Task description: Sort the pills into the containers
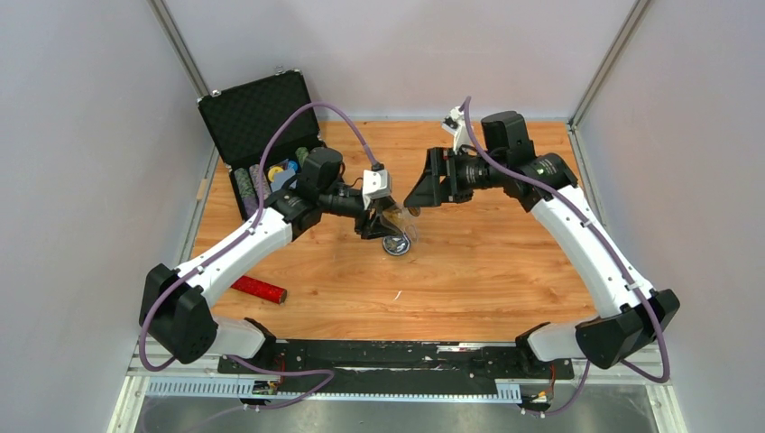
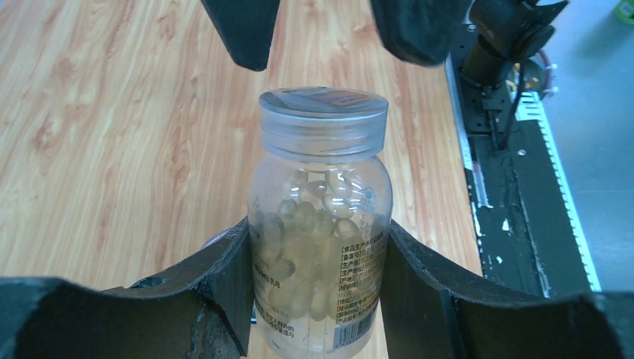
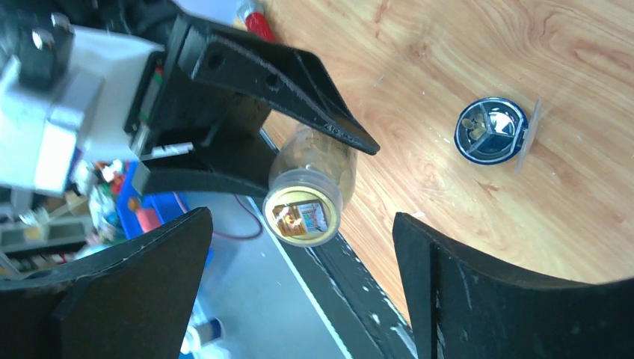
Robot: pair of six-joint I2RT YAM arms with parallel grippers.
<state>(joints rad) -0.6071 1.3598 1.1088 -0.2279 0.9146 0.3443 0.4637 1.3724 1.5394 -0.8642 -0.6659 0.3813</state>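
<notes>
My left gripper (image 1: 390,224) is shut on a clear pill bottle (image 2: 321,224) full of pale yellow softgels. The bottle's clear cap (image 2: 323,120) is on. The bottle is held tilted high above the small round dish (image 1: 395,244). The dish (image 3: 491,129) has a dark rim, dividers and a few pills in one compartment. My right gripper (image 1: 417,197) is open and empty. Its fingers (image 2: 239,30) stand apart just beyond the cap, not touching it. In the right wrist view the cap (image 3: 303,212) faces the gap between my open right jaws.
An open black poker-chip case (image 1: 262,117) with chips stands at the back left. A red tube (image 1: 259,289) lies at the front left. A thin clear lid (image 3: 527,138) sits beside the dish. The black rail (image 1: 397,356) runs along the near table edge.
</notes>
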